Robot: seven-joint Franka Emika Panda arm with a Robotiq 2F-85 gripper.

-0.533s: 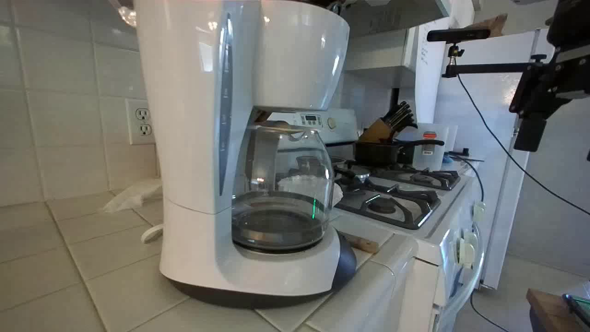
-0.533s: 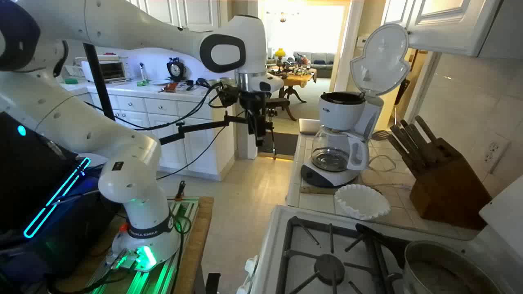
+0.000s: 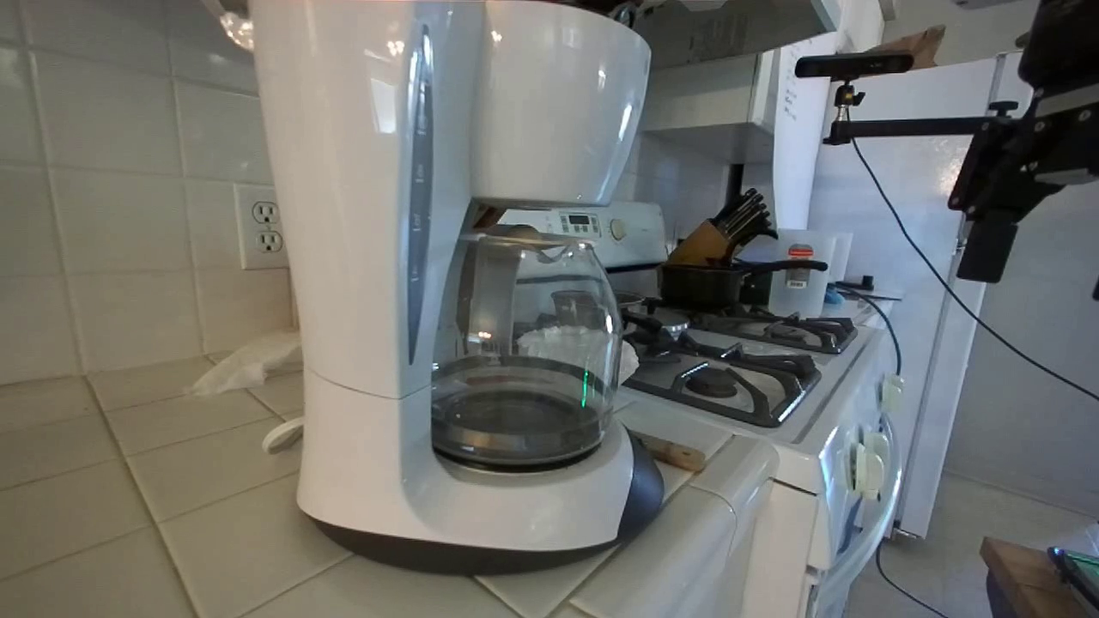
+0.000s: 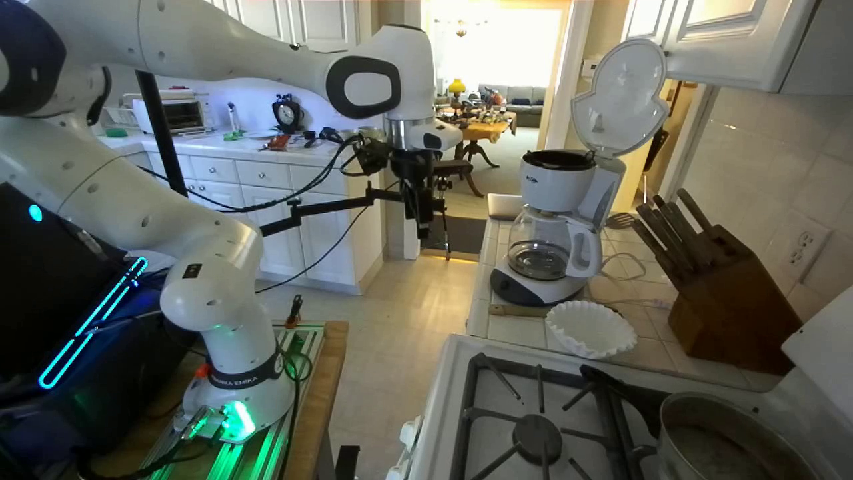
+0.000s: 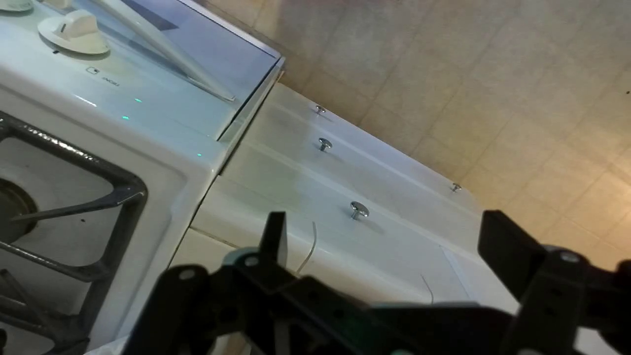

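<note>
My gripper (image 5: 384, 222) is open and empty in the wrist view, its two black fingers wide apart above a white cabinet front with metal knobs (image 5: 359, 209). In both exterior views the gripper (image 4: 424, 230) (image 3: 987, 249) hangs in the air, apart from everything. The nearest counter object is a white coffee maker (image 4: 556, 190) (image 3: 361, 257), whose lid (image 4: 620, 97) stands raised. A glass carafe (image 4: 540, 252) (image 3: 537, 403) with a white handle sits on its base and appears empty. A white fluted paper coffee filter lies beside the coffee maker.
A white gas stove (image 4: 460, 363) (image 5: 162, 207) with black grates adjoins the tiled counter. A pot (image 4: 723, 443) with a dark handle is on it. A wooden knife block (image 4: 733, 300) stands by the wall. A camera bar (image 4: 326, 205) and cables stick out from the wrist.
</note>
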